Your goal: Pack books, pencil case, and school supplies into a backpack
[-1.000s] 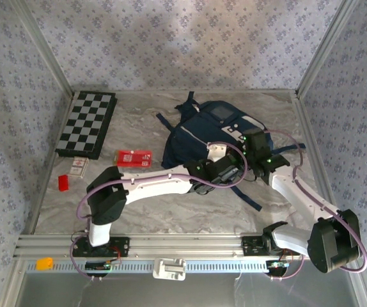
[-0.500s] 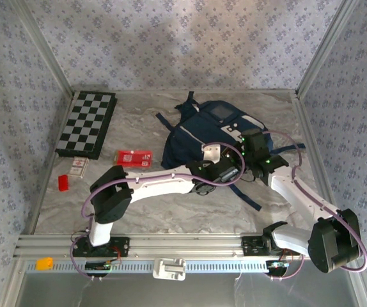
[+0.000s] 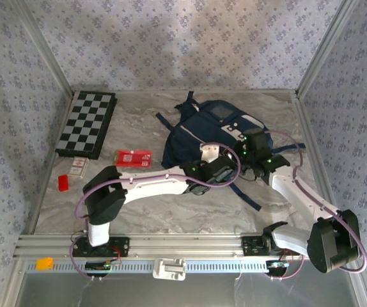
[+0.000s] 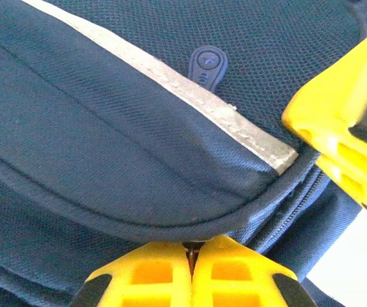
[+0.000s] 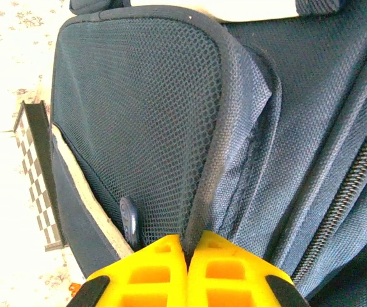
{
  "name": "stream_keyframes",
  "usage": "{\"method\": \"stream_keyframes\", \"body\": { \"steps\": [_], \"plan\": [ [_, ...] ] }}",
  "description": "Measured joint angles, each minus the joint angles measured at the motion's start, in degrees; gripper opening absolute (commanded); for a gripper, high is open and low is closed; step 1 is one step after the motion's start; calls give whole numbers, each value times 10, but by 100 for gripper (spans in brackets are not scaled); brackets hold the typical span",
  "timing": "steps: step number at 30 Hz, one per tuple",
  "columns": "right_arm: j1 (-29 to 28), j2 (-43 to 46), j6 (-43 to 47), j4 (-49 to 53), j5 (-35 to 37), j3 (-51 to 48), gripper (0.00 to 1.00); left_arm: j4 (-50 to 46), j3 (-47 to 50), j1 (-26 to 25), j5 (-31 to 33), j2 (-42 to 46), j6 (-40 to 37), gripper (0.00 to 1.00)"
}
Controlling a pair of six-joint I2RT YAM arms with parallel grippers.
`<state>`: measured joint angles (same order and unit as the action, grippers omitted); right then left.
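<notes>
The backpack [image 3: 203, 128] is lying at centre right of the top view, its long axis seeming to run from lower left to upper right, and both arms are reaching onto its lower right edge. Further left, the pencil case [image 3: 134, 157] is sitting on the table just left of the backpack, apart from it and beside the left forearm, so the left arm is the nearer of the 2 for fetching it. The left gripper [image 4: 192, 259] is pressing its 2 yellow fingers together, pinching the rounded seam of a flap. Just right of it, the right gripper [image 5: 187, 252] is clamping the bound edge of the mesh pocket [image 5: 145, 121] likewise. The zipper [image 5: 356, 185] is running down the right side of the right wrist view and looks closed, so opening it is probably coming first.
</notes>
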<state>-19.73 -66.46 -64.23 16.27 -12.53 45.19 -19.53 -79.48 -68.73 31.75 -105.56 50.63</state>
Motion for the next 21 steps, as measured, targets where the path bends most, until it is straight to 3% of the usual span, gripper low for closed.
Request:
{"method": "stream_keyframes", "body": {
  "steps": [4, 11, 19, 21],
  "plan": [
    [24, 6, 13, 3, -36, 0, 0, 39, 69, 26, -25, 61, -35, 0],
    [46, -3, 59, 20, -88, 12, 0, 134, 170, 95, -142, 126, -131, 0],
    [60, -78, 110, 62, -109, 74, 0, 150, 175, 99, -174, 126, -179, 0],
    [62, -99, 122, 75, -107, 95, 7, 144, 167, 92, -169, 121, -182, 0]
  ]
}}
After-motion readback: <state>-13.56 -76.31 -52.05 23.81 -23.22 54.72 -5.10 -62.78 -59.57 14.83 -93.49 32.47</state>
